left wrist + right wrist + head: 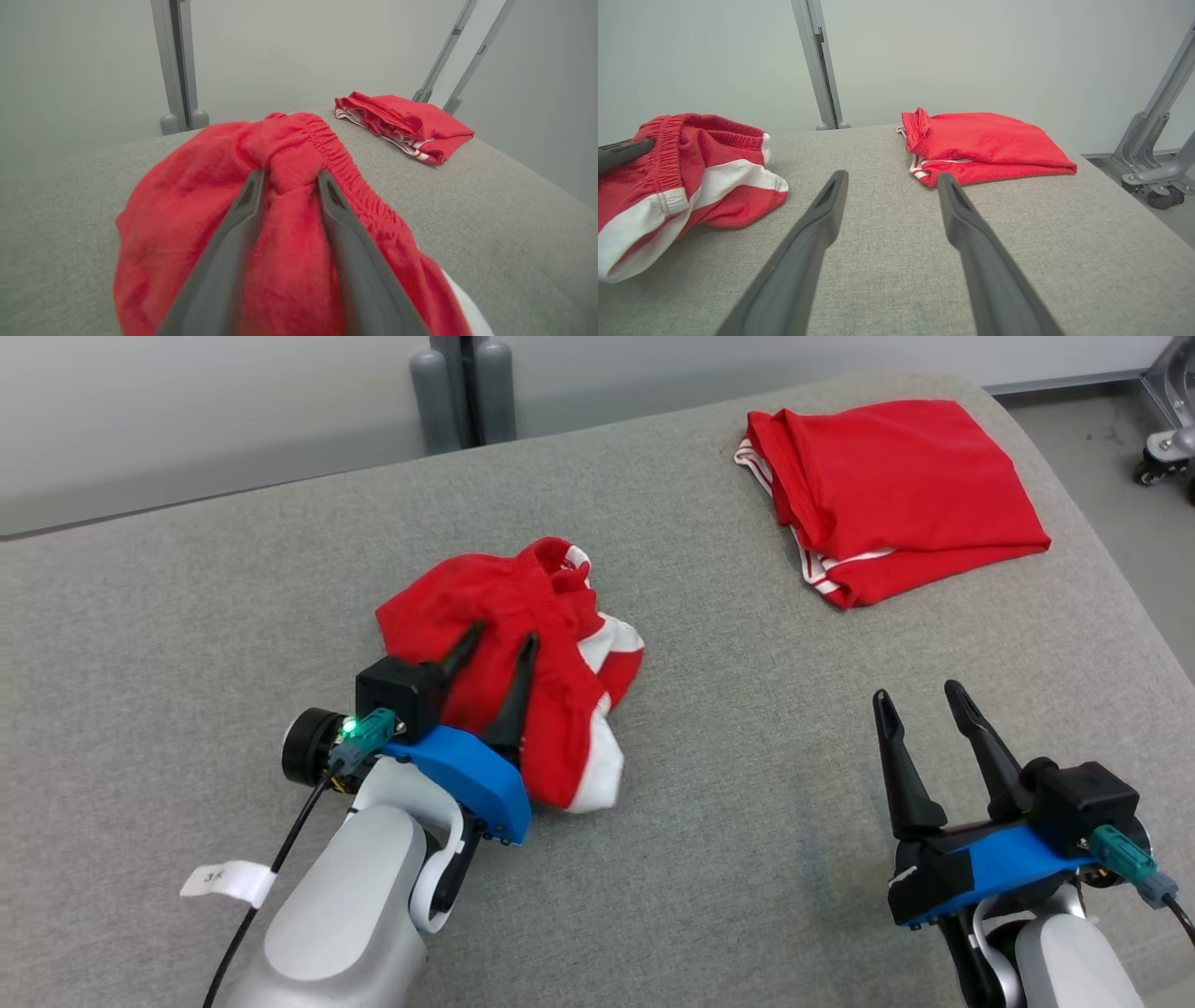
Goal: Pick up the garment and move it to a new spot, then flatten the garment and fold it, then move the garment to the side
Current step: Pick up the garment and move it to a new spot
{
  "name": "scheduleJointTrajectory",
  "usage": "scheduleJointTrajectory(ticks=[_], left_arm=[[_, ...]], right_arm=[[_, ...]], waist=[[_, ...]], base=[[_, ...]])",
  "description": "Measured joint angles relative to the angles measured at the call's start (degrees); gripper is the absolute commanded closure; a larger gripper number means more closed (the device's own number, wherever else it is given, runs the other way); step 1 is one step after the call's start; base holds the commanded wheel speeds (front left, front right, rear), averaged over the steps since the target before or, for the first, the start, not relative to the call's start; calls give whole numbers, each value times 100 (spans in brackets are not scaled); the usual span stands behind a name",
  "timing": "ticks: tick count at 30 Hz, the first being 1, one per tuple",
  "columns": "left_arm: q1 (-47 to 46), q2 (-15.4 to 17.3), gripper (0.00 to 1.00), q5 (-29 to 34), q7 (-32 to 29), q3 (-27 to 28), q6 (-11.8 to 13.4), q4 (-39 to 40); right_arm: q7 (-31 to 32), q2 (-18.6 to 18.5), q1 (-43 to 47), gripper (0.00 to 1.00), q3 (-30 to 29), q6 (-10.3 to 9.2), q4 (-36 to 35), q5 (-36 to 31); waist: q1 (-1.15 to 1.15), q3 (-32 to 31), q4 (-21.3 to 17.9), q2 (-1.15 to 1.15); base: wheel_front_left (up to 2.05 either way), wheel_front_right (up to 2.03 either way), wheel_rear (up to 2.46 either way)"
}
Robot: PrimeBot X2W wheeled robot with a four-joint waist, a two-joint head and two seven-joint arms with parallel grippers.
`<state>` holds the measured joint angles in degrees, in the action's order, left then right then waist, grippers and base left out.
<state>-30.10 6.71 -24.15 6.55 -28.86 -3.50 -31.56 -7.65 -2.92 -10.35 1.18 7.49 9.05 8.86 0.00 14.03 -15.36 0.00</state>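
Observation:
The garment (551,709), red shorts with white side panels, lies crumpled in a heap left of the middle of the grey padded table (747,756). My left gripper (501,641) rests on top of the heap, its two dark fingers spread apart with a ridge of red cloth (289,219) and the elastic waistband bulging up between them. In the left wrist view the left gripper (290,179) points across the garment (187,200) toward the far edge. My right gripper (920,695) hovers open over bare table at the lower right, apart from the garment (705,158).
A second red garment (896,485), folded flat, lies at the table's far right corner. Grey posts (462,387) stand behind the far edge. A wheeled metal frame (1167,443) stands on the floor beyond the table's right edge.

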Motion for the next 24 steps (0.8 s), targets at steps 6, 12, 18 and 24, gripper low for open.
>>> scheduleJointTrajectory(ticks=[6, 12, 18, 24], left_arm=[[3, 21, 0, -5, 580, 188, 141, 14], [260, 286, 0, -22, 804, 584, 354, 347], [680, 617, 0, -16, 837, 1063, 556, 873], [1290, 809, 0, 46, 843, 1515, 751, 1538]], right_arm=[[26, 1, 48, 0, -20, 0, 62, -47], [79, 2, 159, 0, -62, 0, 59, -76], [129, 3, 250, 0, -114, 0, 26, -94], [174, 4, 336, 0, -199, 0, -33, -126]], waist=[[0, -225, 173, 0], [0, -430, 442, 0], [0, -537, 729, 0], [0, -628, 991, 0]], base=[[0, 0, 0], [0, 0, 0], [0, 0, 0], [0, 0, 0]])
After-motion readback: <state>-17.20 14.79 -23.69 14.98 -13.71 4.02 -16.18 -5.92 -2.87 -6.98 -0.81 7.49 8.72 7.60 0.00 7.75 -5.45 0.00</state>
